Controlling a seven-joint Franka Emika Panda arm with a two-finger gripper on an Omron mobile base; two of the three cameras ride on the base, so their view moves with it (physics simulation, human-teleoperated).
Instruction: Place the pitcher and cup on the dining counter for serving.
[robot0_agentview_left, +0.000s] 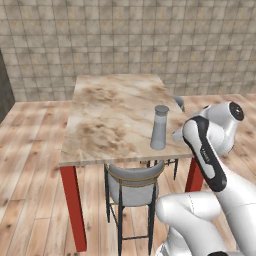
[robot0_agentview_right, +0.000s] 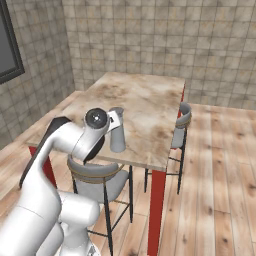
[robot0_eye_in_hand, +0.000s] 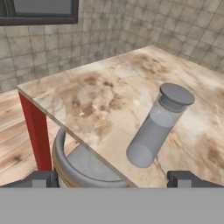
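The grey pitcher stands upright on the dining counter, close to its near edge. The counter has a marbled beige top and red legs. In the hand view my gripper is open, with its two dark fingertips spread wide and nothing between them. It hovers just off the counter's near edge, short of the pitcher and apart from it. The cup is out of view.
A grey stool is tucked under the counter's near edge, below the pitcher. A second stool stands at the counter's right side. Wooden floor surrounds the counter, a tiled wall lies behind it, and a dark window is on the left wall.
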